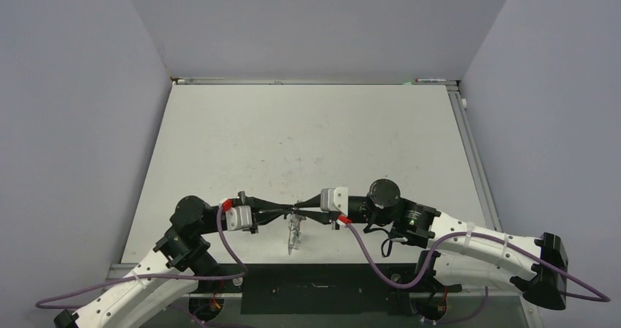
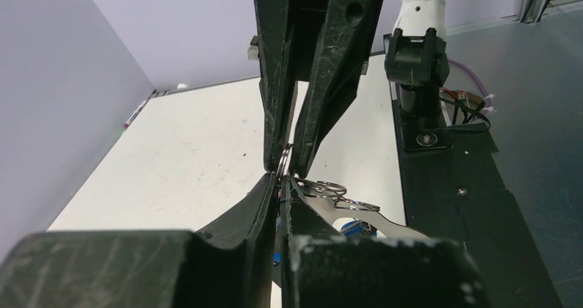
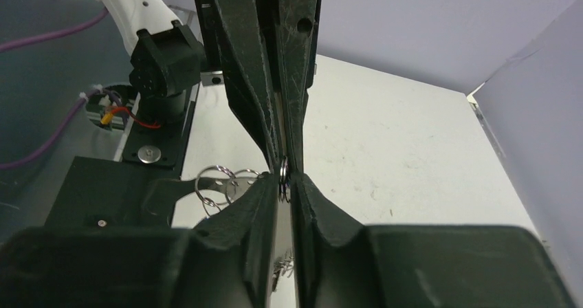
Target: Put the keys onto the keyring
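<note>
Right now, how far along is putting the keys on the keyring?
Done, apparently: the keys hang in a bunch just below the keyring. In hand: the left end effector and right end effector meet tip to tip, the left shut on the keyring, the right opening. Left: letting go of it. Whether every key is threaded is too small to tell.

no lettering, label, brand name, number or sign can be read anywhere in these views; nothing legible is made out on the small silvery metal keys [image 1: 294, 234], on the thin silvery wire keyring [image 3: 282, 176] or on the white table top [image 1: 307, 138].
</note>
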